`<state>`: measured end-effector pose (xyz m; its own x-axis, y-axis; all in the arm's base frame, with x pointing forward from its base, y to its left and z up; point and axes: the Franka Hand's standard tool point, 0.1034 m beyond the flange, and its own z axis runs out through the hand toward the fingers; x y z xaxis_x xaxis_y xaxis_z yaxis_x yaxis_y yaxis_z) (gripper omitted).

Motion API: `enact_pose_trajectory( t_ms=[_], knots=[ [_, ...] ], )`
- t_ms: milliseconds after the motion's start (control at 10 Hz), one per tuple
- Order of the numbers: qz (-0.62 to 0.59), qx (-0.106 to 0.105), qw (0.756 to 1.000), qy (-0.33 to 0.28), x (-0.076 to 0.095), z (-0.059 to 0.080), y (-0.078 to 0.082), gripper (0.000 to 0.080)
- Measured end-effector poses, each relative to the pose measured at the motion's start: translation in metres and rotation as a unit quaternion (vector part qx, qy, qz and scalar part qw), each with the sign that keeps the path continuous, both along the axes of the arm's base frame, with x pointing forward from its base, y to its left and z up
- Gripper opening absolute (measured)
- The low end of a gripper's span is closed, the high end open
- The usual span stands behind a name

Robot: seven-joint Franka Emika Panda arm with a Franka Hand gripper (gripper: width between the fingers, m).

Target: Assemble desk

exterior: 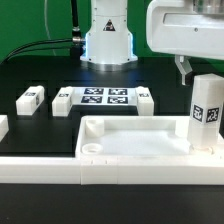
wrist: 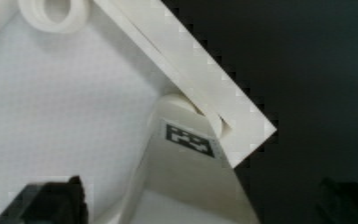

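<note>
- Broadly, we saw a black bench (exterior: 40, 140) carrying every part, with a long white border bar (exterior: 40, 170) along its near edge.
- We found the tabletop slab (exterior: 135, 138) of the desk lying flat with its rim up, just behind that bar and toward the exterior view's right.
- We noted that the marker board (exterior: 105, 97) lay flat beyond the slab, in front of the robot base (exterior: 108, 40).
- We saw the upright leg (exterior: 207, 115) standing at the slab's corner on the exterior view's right; the wrist view showed it set inside the angle of the rim.
- We counted three loose legs (exterior: 63, 101) lying on the bench beside the marker board, two on the exterior view's left and one on its right.
- We saw the end effector (wrist: 197, 200) hanging over the upright leg, its fingers (exterior: 183, 70) spread wide to either side of the post with gaps showing, gripping nothing.
</note>
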<state>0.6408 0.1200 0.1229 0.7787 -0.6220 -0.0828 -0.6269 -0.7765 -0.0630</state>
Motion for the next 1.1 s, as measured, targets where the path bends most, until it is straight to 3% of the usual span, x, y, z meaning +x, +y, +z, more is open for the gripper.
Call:
enact_pose_trajectory(
  t_ms=[400,600,900,1000,1100],
  knots=[
    [0.215,0.004,0.976,-0.023,0.0016,0.0014,-0.0024,0.0649],
    [0.301,0.006,0.953,-0.033,0.0022,0.0017,-0.0019,0.0649],
    [0.454,0.004,0.890,-0.047,0.0034,0.0018,-0.0068,0.0649],
    [0.460,0.003,0.887,-0.050,0.0047,0.0022,-0.0073,0.0649],
    [0.459,0.003,0.887,-0.050,0.0046,0.0021,-0.0071,0.0513]
  ],
)
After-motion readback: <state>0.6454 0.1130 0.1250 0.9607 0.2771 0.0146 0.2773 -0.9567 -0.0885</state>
